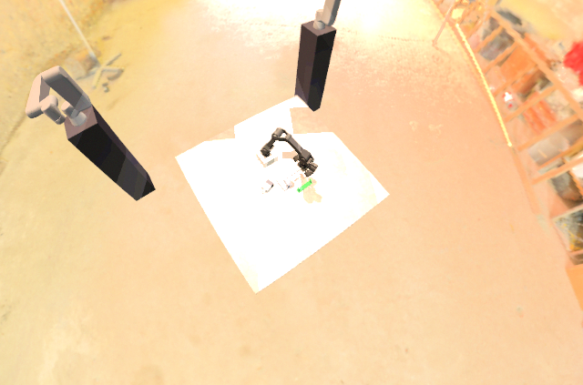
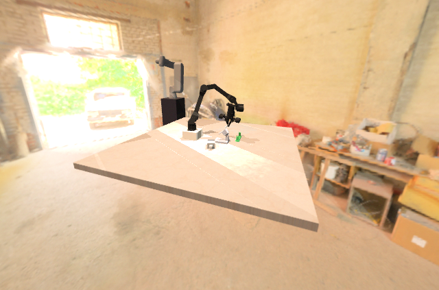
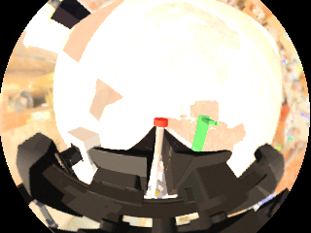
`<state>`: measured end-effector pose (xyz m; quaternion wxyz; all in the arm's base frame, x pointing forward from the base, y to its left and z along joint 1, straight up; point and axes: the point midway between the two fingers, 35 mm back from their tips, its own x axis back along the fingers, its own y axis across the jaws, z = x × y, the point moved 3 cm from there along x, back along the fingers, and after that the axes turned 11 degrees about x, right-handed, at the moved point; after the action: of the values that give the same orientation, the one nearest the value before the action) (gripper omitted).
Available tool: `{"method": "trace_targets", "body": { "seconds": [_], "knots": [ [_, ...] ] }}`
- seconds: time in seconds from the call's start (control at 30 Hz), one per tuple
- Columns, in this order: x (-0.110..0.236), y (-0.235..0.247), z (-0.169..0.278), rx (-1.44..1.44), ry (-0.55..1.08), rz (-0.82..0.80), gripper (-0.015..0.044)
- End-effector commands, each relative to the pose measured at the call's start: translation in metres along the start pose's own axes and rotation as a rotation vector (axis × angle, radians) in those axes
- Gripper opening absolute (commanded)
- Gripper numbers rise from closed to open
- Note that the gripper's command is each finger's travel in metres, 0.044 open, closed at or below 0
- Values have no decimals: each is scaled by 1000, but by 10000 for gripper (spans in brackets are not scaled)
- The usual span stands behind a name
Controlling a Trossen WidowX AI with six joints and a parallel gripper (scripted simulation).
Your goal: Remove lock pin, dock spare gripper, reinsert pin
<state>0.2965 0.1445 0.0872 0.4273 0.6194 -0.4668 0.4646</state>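
My gripper (image 1: pixel 309 167) (image 2: pixel 229 121) (image 3: pixel 157 128) is shut on the lock pin (image 3: pixel 157 162), a thin pale rod with a red head (image 3: pixel 159 120) that points away from the fingers. It hangs a little above the table. A green piece (image 1: pixel 303 186) (image 2: pixel 239 136) (image 3: pixel 201 134), seemingly the spare gripper, lies on the table just beside and beyond the pin. A pale grey mount (image 1: pixel 287 183) (image 2: pixel 223 138) sits next to it, below the gripper. I cannot make out its socket. A small grey block (image 1: pixel 267 186) (image 2: pixel 211 145) lies a bit further left.
The arm's white base block (image 1: pixel 268 160) (image 2: pixel 191 134) stands behind the parts. The white table (image 1: pixel 263 248) (image 2: pixel 226 180) floats above the floor. Two other grey arms on dark pillars (image 1: pixel 314 63) (image 1: pixel 110 155) stand off the table. Cluttered benches (image 2: pixel 358 159) lie to the right.
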Motion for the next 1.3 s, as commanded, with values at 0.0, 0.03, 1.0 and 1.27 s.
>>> {"method": "trace_targets", "body": {
  "seconds": [0.0, 0.03, 1.0, 1.27],
  "knots": [
    [3, -10, -3, 2, 0, 2, 0],
    [3, -13, -4, 2, 0, 2, 0],
    [18, -90, -27, 12, -1, 7, 0],
    [18, -105, -31, 15, -1, 8, 0]
  ]
}}
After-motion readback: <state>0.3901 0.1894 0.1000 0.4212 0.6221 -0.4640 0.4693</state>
